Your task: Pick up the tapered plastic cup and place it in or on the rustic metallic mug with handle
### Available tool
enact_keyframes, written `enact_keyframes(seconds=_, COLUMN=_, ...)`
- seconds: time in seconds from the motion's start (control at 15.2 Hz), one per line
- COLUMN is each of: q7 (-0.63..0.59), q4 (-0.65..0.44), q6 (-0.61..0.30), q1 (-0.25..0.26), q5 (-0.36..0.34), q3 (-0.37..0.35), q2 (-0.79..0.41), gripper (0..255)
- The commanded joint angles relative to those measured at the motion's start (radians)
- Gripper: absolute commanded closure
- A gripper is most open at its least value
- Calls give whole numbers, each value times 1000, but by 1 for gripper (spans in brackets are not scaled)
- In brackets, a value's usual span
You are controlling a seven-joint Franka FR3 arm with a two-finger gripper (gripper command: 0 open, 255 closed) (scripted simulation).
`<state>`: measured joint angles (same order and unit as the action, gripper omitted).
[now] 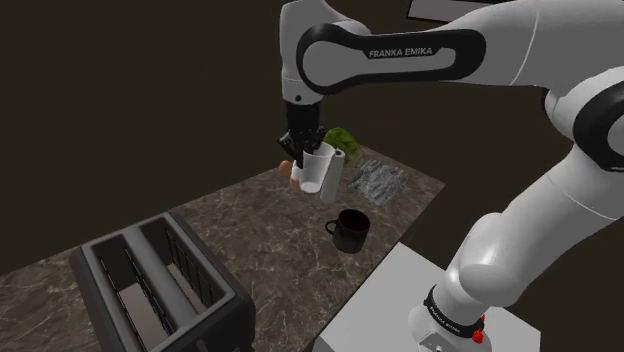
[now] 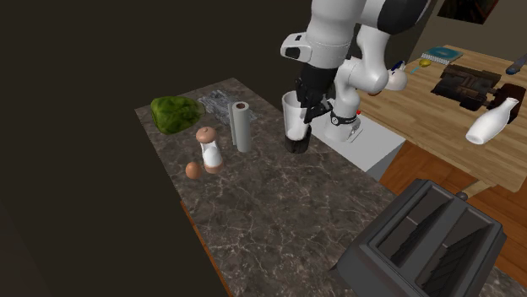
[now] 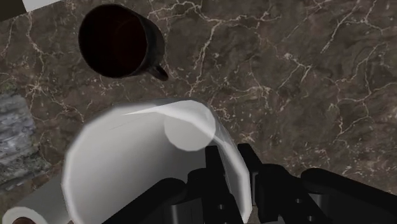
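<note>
Half the task is done: the white cup hangs clear of the table, its rim clamped in the gripper. Placement is not yet made. The dark mug stands below and offset from the gripper, mouth up, near the table's edge. The path between looks clear. A paper roll stands on the gripper's other side.

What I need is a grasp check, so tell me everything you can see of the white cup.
The cup is plain white and empty, tapering from a wide open rim to a narrower flat base. The gripper clasps its wall at the rim, one finger inside and one outside. It hangs slightly tilted, apparently clear of the dark marbled countertop and off to one side of the dark mug. Nothing else touches it.
</note>
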<state>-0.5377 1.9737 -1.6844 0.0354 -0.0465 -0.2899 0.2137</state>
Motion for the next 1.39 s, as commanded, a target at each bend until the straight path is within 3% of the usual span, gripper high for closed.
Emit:
enact_keyframes(seconds=0.0, q7=33, q4=73, q6=6, q1=-4, q5=16, q3=20, q2=85, gripper=255)
enact_keyframes(seconds=0.53, q7=154, q4=308, q6=72, q1=-6, q5=28, q3=116, q2=395, gripper=255)
enact_keyframes(seconds=1.32, q7=140, q4=472, q6=-88, q1=0, q5=34, q3=107, q2=399, gripper=255)
